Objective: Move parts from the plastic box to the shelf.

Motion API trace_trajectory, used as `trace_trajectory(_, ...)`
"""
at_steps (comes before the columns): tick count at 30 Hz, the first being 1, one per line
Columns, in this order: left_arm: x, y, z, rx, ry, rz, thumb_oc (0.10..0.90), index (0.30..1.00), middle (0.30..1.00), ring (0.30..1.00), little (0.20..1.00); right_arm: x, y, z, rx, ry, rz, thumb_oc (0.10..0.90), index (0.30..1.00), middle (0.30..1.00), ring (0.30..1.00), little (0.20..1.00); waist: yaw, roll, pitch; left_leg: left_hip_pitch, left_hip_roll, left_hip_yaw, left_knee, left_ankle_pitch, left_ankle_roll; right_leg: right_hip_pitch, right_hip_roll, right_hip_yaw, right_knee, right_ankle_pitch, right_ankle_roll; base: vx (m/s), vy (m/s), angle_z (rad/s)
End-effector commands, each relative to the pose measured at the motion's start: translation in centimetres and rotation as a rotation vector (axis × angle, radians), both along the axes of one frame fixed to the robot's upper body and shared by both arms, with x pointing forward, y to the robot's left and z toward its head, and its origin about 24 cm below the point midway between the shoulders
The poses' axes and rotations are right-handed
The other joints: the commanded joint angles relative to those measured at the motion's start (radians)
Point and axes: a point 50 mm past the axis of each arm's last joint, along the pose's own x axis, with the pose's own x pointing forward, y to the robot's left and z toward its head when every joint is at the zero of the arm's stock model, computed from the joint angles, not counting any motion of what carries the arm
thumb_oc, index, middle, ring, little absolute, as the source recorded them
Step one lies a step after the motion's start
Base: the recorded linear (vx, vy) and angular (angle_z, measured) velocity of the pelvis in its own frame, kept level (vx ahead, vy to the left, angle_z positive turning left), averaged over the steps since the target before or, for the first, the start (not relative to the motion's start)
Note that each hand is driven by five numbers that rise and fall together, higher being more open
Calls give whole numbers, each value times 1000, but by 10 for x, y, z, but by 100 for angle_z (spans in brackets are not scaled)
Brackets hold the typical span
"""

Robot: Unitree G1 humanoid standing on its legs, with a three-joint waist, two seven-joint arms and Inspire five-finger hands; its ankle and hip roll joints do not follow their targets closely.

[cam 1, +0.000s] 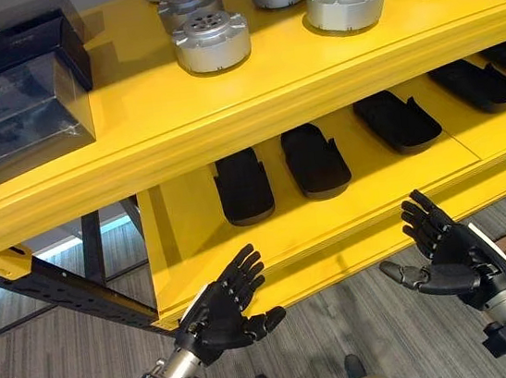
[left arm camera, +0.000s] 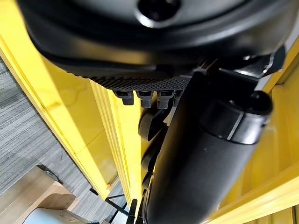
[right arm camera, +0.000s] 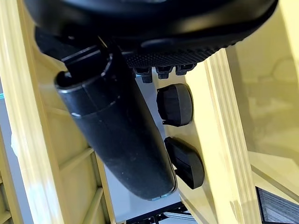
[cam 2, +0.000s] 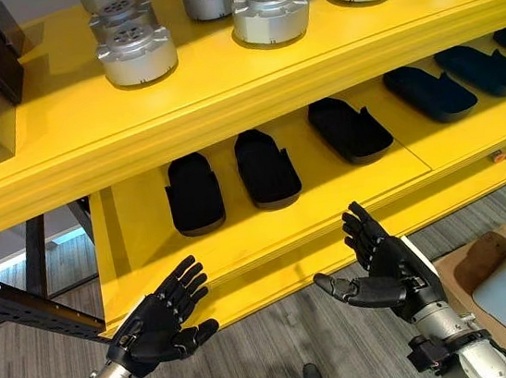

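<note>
Both empty: left robot hand (cam 1: 221, 311) and right robot hand (cam 2: 387, 269) hover fingers spread, before the yellow shelf (cam 1: 249, 87). Right wrist view: black parts (right arm camera: 175, 104) on the lower tier. They look light, rigid; grab across the middle.

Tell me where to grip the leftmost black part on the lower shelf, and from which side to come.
Grip the leftmost black part across its two long sides, near the end facing the robot. It lies flat and elongated, pointing into the lower shelf, and the upper shelf overhangs it, so probably come in low from the front. The open left hand is closest.
</note>
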Motion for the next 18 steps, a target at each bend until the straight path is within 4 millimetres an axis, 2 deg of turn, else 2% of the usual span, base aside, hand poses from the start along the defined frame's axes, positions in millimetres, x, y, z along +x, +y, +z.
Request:
trace_trajectory(1, 14, 7, 40, -5, -223, -22, 900, 1000, 1000, 1000, 1000, 10, 1, 39, 22, -243, 22, 900, 1000, 1000, 1000, 1000, 1, -41, -51, 62, 78, 62, -5, -89, -46, -25, 2, -70, 58, -120, -28, 0, 0, 0)
trace_trajectory(18, 14, 4, 37, -31, -176, -42, 900, 1000, 1000, 1000, 1000, 11, 5, 35, 39, -223, 37, 900, 1000, 1000, 1000, 1000, -2, -37, -52, 74, 69, 69, -5, -99, -40, -18, -5, -70, 49, -113, -19, 0, 0, 0)
